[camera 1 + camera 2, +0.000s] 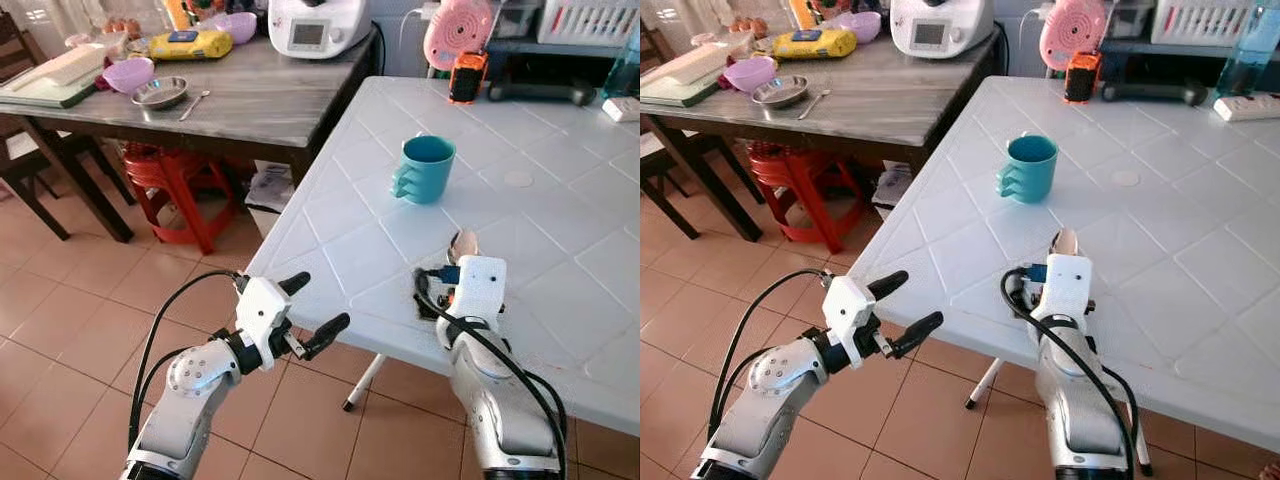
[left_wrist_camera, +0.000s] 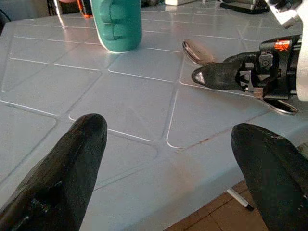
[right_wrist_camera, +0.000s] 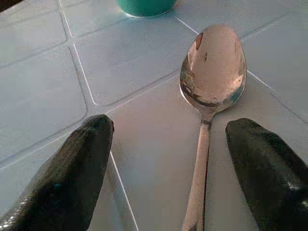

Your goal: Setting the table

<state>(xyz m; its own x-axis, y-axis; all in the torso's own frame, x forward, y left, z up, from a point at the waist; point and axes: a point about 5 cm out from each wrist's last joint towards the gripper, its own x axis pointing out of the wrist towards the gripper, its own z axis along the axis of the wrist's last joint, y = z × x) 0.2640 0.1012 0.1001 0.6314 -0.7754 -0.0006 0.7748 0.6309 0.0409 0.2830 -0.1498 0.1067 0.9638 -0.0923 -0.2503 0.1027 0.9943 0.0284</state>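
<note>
Right gripper [image 3: 163,159] jaws parted around spoon [image 3: 211,72], white tiled table [image 1: 560,230], teal mug [image 1: 425,168], left gripper [image 1: 312,310] jaws parted, empty.

A white plastic table [image 1: 560,250] moulded with a diamond grid is seen. On it, a teal ribbed-handled mug [image 1: 424,168] is stood upright, and a polished metal spoon [image 3: 210,96] is laid flat near it, apart from it.

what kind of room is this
Likely a home kitchen or dining area: a white kitchen appliance, purple plastic bowl and metal bowl sit on a grey wooden table.
</note>
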